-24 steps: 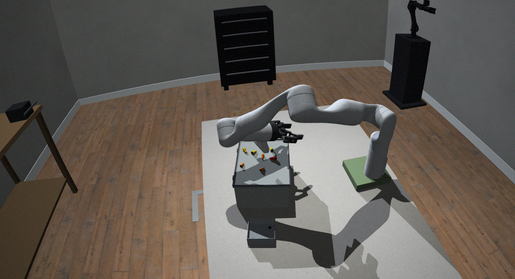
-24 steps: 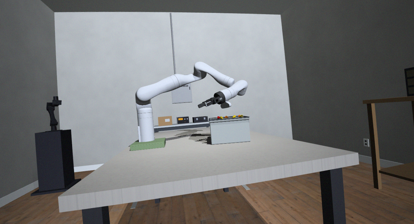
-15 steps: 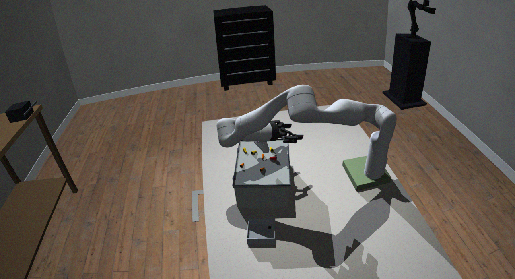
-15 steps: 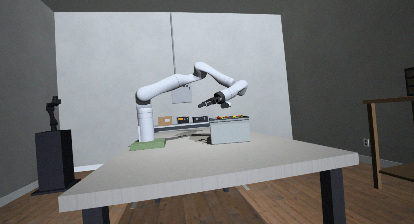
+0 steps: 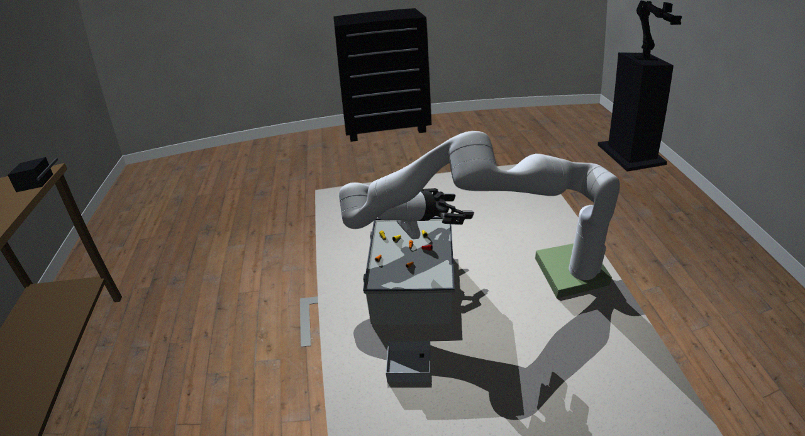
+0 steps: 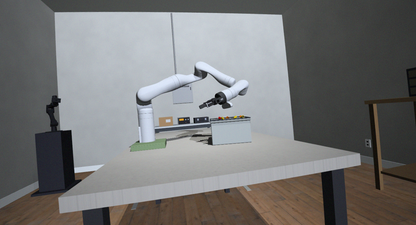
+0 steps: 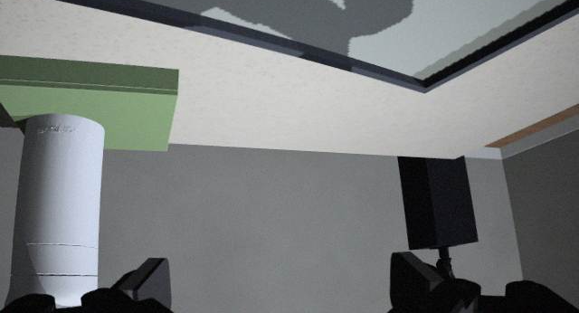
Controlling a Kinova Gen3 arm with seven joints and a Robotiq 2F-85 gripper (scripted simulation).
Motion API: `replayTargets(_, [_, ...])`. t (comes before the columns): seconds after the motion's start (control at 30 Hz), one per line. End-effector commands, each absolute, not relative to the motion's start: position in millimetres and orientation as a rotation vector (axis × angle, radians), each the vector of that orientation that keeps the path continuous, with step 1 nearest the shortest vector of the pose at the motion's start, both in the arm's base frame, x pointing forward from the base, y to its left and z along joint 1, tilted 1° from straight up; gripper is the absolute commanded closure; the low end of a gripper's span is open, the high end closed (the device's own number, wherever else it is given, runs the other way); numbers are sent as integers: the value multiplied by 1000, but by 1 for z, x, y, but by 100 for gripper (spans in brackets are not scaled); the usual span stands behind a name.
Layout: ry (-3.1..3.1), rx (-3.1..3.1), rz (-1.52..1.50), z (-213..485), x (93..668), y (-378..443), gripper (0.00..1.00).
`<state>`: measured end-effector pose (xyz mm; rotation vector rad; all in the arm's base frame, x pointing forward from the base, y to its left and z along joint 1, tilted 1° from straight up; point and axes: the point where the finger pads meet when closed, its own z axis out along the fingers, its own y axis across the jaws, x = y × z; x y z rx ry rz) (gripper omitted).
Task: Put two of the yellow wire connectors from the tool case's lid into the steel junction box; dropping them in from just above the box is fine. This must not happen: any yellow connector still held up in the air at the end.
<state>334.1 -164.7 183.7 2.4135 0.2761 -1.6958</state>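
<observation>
The grey tool case [image 5: 412, 287] stands on the white table, its flat lid [image 5: 410, 258] on top. Several small wire connectors lie on the lid: yellow ones [image 5: 382, 233] [image 5: 397, 238] [image 5: 424, 233], orange ones [image 5: 378, 258] and a red one [image 5: 427, 246]. They also show in the exterior view [image 6: 231, 117]. The steel junction box [image 5: 408, 366] sits open on the table in front of the case. My gripper [image 5: 458, 214] is open and empty, held level above the lid's far right corner, pointing away from the connectors; it also shows in the exterior view [image 6: 203, 105]. The wrist view shows a lid corner [image 7: 407, 73], but no connectors.
The arm's green base plate [image 5: 568, 270] is to the right of the case. A black pedestal [image 5: 638, 109] with a small arm and a black drawer unit [image 5: 383, 70] stand on the floor. A wooden shelf [image 5: 33, 247] is at the left.
</observation>
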Motion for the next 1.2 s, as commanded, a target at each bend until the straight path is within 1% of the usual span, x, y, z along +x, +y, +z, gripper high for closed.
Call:
replayTargets(0.0, [259, 2467, -1609, 186, 338, -163, 0])
replayTargets(0.23, [159, 2666, -1251, 188, 359, -153, 0])
replayTargets(0.3, [159, 2666, -1251, 188, 359, -153, 0])
replayTargets(0.37, [104, 2744, -1091, 190, 370, -147, 0])
replayTargets(0.57, [1, 2856, -832, 198, 392, -138, 0])
replayTargets(0.8, [-160, 2978, -490, 215, 422, -125, 0])
replayTargets(0.87, [-160, 2978, -490, 215, 422, -125, 0])
replayTargets(0.97, [-270, 3037, -285, 230, 441, -118, 0])
replayTargets(1.17, [-407, 3090, -56, 251, 462, -112, 0])
